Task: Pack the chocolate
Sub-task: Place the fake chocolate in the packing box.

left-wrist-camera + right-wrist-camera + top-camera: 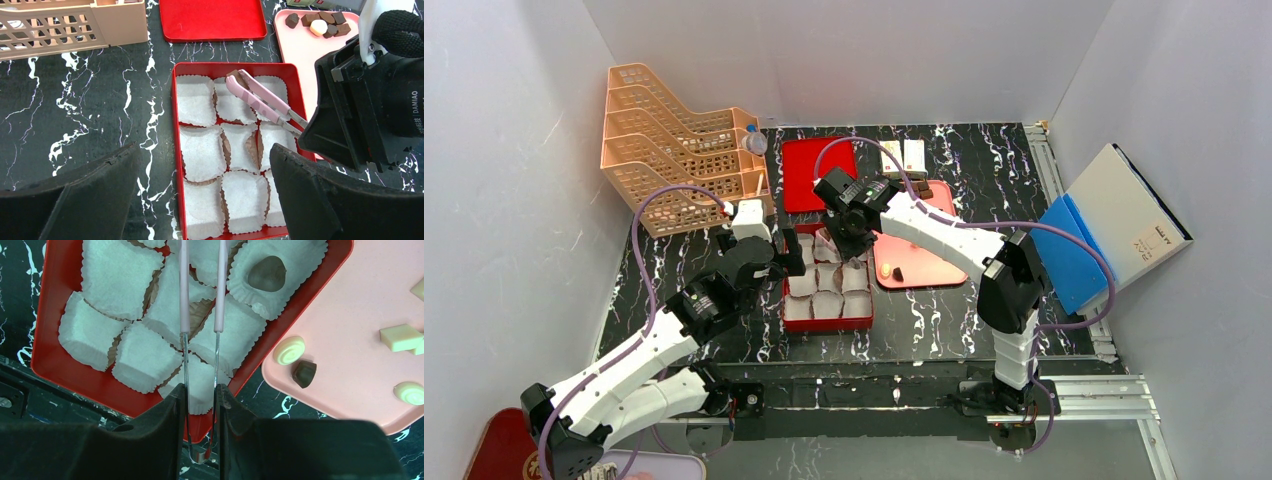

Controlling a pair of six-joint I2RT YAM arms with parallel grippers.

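Note:
My right gripper is shut on pink-tipped metal tongs, which reach over the red box of white paper cups. One dark chocolate lies in a cup just right of the tongs' arms; the tips are cut off at the top of the right wrist view. More chocolate lies on the pink tray: a pale round piece, a dark one and a pale block. A cluster of pieces sits at the tray's far end. My left gripper hangs open and empty at the box's left edge, toward its far end.
The red lid lies behind the box. An orange tiered rack with a bottle beside it stands at the back left. Two small cartons sit behind the pink tray. A blue and white folder leans off the table's right.

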